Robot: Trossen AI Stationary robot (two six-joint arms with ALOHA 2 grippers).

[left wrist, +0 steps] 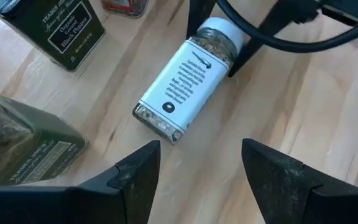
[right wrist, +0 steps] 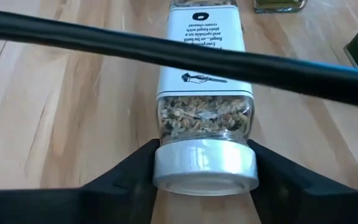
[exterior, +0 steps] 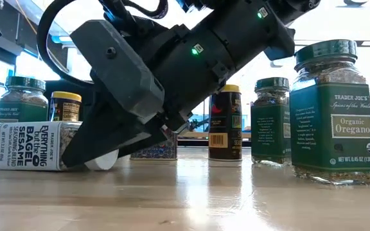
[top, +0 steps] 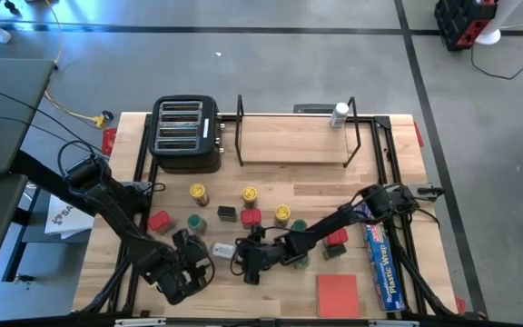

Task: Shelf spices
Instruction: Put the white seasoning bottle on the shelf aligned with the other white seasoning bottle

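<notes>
Left gripper: fingers wide apart, empty, near bench front.
Seasoning jar: lying flat on bench; seed mix inside.
Right gripper: fingers astride jar's white lid.
Surroundings: upright jars, tins behind.
Shelf: one white-lidded jar.

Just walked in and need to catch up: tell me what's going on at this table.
The robot is shelving spices. The right end effector has its fingers on either side of the white lid of a bagel seasoning jar lying on its side on the table. The left end effector hovers open near the jar's other end. One white-lidded jar already stands on the shelf; the other spices stand loose on the table.
</notes>
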